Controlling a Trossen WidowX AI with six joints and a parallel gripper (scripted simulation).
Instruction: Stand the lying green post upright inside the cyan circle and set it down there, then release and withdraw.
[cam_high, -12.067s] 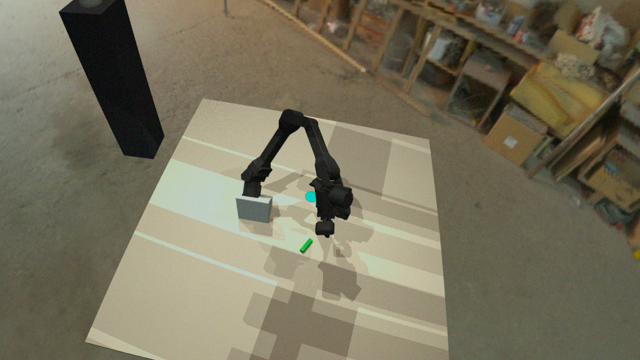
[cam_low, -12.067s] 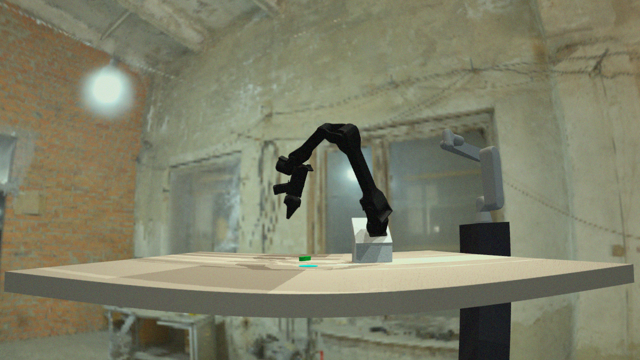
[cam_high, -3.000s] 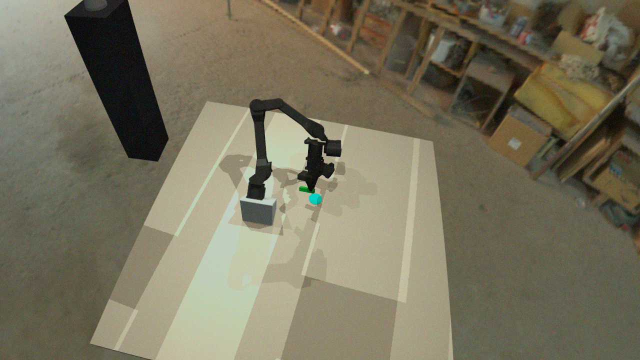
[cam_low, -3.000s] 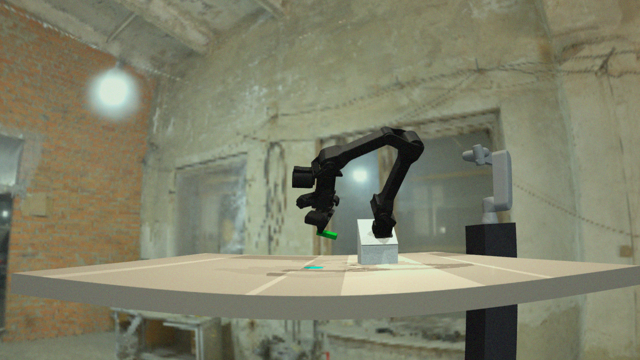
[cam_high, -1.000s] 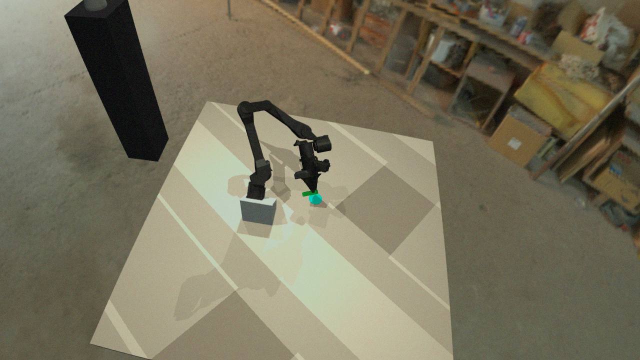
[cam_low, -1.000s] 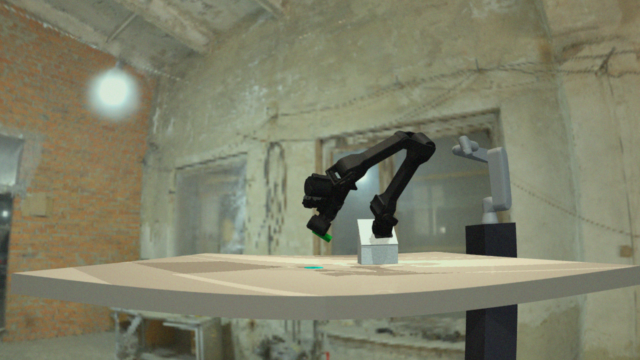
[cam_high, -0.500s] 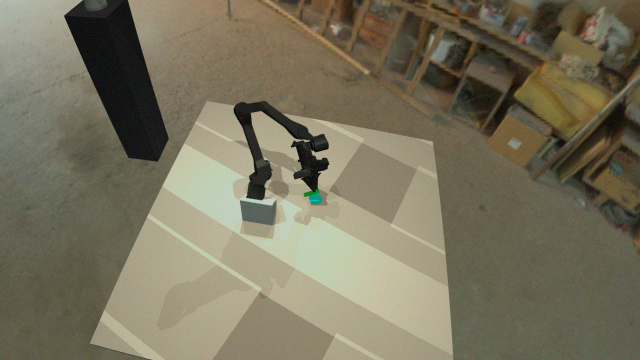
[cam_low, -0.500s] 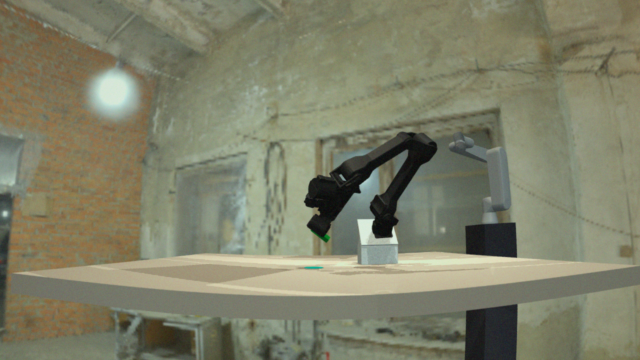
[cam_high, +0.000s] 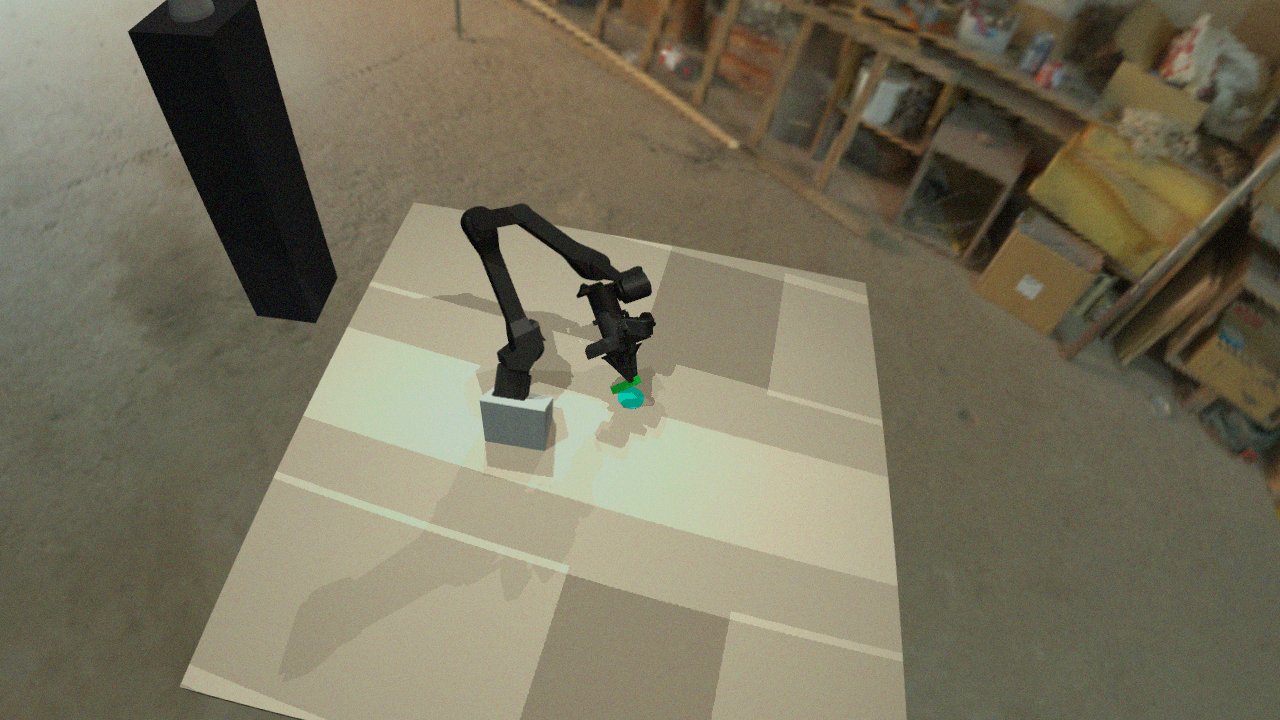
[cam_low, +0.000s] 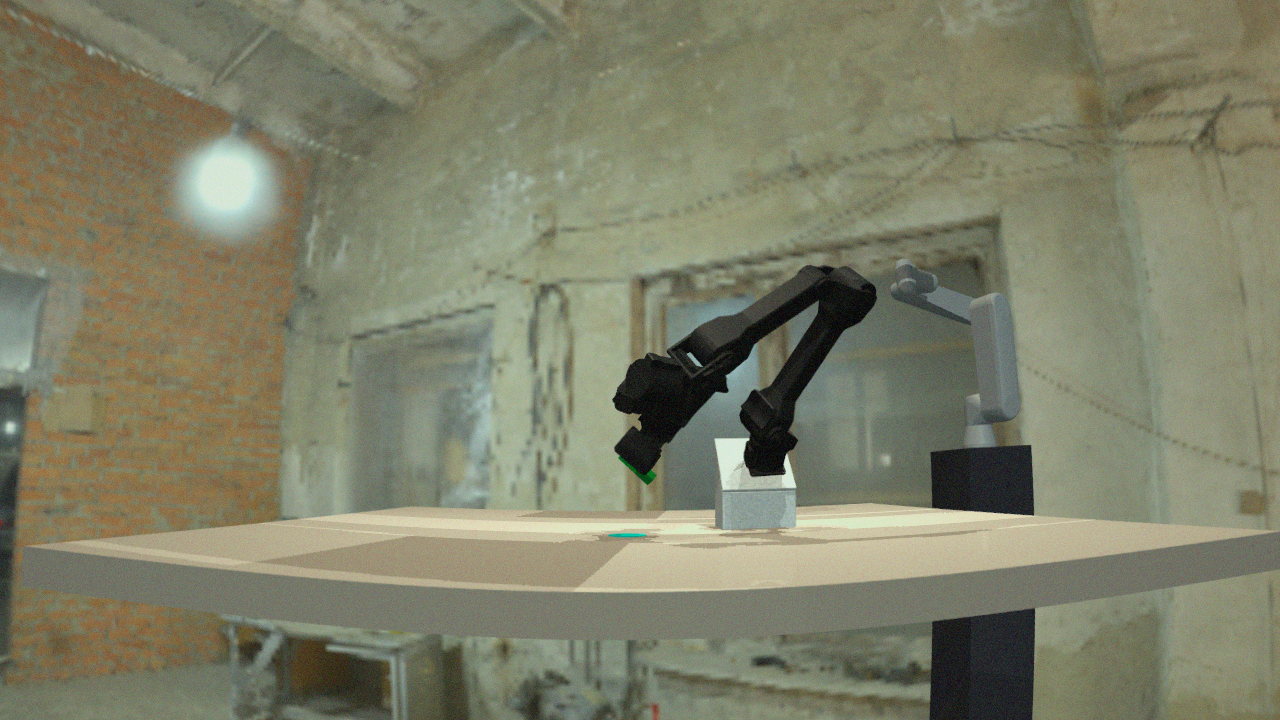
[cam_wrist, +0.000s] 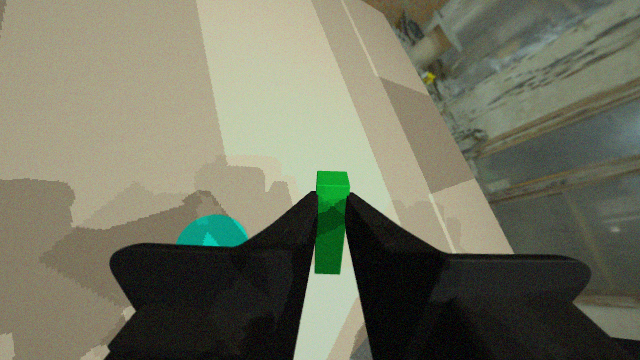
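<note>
The green post (cam_high: 619, 387) (cam_low: 639, 471) (cam_wrist: 329, 240) is held in the air, tilted, its lower end toward the arm's base in the exterior view. My gripper (cam_high: 631, 379) (cam_low: 637, 466) (cam_wrist: 331, 199) is shut on it, one finger on each side in the wrist view. The cyan circle (cam_high: 631, 399) (cam_low: 627, 535) (cam_wrist: 212, 230) lies flat on the table, below the post with a clear gap in the exterior view. In the wrist view it is left of the post, and the left finger hides its lower part.
The arm's grey base block (cam_high: 516, 423) (cam_low: 755, 509) stands on the table (cam_high: 805, 626) (cam_low: 447, 608), beside the circle. A black pedestal (cam_high: 232, 170) (cam_low: 981, 537) stands beyond the table's edge and bears a grey arm (cam_low: 991, 358). Patterned light and arm shadows fall across the table top.
</note>
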